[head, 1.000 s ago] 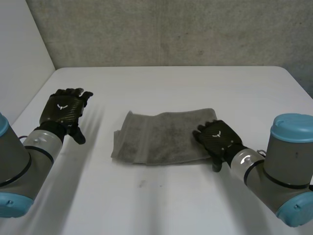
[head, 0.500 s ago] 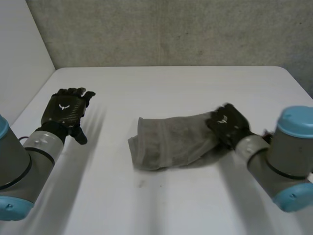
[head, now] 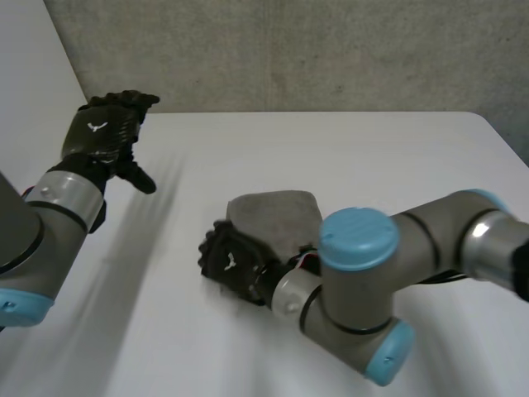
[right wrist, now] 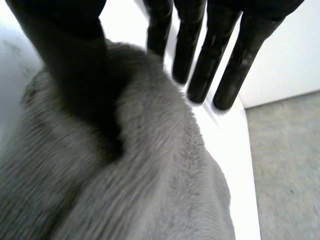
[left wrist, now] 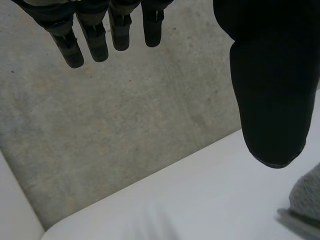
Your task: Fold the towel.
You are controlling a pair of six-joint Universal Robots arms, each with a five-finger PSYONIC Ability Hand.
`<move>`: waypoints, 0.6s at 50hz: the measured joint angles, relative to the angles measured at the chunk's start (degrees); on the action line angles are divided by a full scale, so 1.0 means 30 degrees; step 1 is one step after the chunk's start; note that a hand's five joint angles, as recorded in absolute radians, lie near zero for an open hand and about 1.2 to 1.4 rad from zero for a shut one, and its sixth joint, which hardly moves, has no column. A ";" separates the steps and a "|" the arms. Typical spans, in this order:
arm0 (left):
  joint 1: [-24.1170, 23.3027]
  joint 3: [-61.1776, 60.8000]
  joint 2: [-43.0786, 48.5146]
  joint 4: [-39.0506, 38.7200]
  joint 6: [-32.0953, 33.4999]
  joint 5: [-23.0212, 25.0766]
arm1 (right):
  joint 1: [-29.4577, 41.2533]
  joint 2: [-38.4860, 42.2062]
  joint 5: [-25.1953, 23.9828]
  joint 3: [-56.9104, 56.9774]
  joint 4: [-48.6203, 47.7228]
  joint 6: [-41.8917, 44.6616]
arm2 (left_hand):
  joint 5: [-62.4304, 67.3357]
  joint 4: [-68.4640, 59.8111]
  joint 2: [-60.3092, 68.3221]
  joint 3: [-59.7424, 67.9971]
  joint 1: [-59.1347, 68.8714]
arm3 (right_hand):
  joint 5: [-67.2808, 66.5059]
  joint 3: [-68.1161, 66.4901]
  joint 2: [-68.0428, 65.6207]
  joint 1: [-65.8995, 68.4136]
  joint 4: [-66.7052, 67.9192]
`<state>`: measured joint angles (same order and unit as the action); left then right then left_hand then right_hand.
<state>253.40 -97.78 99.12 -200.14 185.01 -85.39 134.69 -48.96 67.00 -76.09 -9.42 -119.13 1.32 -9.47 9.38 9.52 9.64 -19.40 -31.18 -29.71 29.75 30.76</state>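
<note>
One bunch of towel (head: 277, 217) sits pinched in the right hand (head: 231, 263); left hand (head: 103, 132) hovers aloft, unclenched.

Left hand (left wrist: 267, 90) with straight fingers (left wrist: 97, 45), white table (left wrist: 200, 200), towel (left wrist: 307, 192) edge near thumb

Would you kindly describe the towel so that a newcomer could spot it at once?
On the white table, look near the middle, just beyond the right arm's blue cap. There lies the towel, a grey terry cloth doubled over into a heap, one end pinched by the right hand. It is the only soft thing on the table; the open left hand is well clear of it.
</note>
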 measured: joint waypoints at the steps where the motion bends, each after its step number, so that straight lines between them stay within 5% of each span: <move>1: -0.0176 0.0297 0.0198 0.0143 -0.0099 -0.0005 | -0.0192 -0.0484 0.0012 -0.0473 -0.0273 -0.0670 | 0.0002 0.0000 0.0000 0.0002 0.0000 | 0.2290 0.2623 0.2492 -0.2457 -0.2538; 9: -0.2589 0.2912 0.2457 0.1740 -0.0691 -0.0362 | -0.3371 -0.5227 0.0499 -0.4131 -0.2595 -0.9752 | 0.0000 -0.0002 0.0003 0.0000 0.0002 | 0.5248 0.5844 0.5048 -0.5504 -0.5324; 16: -0.5164 0.4487 0.5053 0.2571 -0.1927 -0.1780 | -0.5693 -0.6283 0.1283 -0.4644 -0.1910 -1.6829 | 0.0000 -0.0053 0.0060 0.0050 0.0052 | 0.5248 0.5844 0.5048 -0.5509 -0.5324; 30: -0.7000 0.5615 0.8779 0.2614 -0.2532 -0.3202 | -0.5930 -0.2099 0.2595 -0.2381 0.1240 -1.6053 | 0.0000 -0.0150 0.0212 0.0130 0.0063 | 0.5248 0.5844 0.5048 -0.5510 -0.5324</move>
<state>232.40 -80.93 125.46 -192.30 177.42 -95.00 116.89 -55.26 74.79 -83.24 -5.69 -167.29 1.32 -9.92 10.02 9.91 9.83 -3.66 -13.65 -14.56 13.22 14.79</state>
